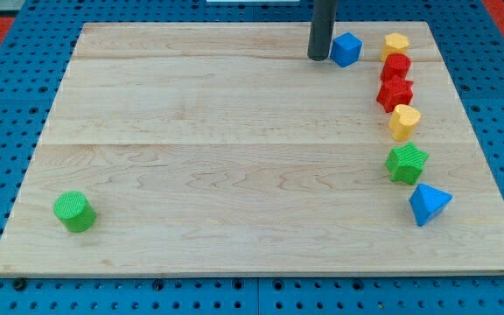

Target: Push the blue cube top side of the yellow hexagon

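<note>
The blue cube [346, 49] sits near the view's top edge of the wooden board [234, 175], right of centre. My tip [318, 58] is right beside the cube's left side, touching or nearly so. A yellow block that looks hexagonal [396, 44] lies to the right of the cube, a short gap away, at about the same height. A second yellow block [404, 122], shape unclear, lies lower in the same right-hand column.
Below the upper yellow block stand a red block [396, 66] and a red star [395, 93]. Further down are a green star [406, 164] and a blue triangle [429, 204]. A green cylinder [74, 211] sits at the bottom left.
</note>
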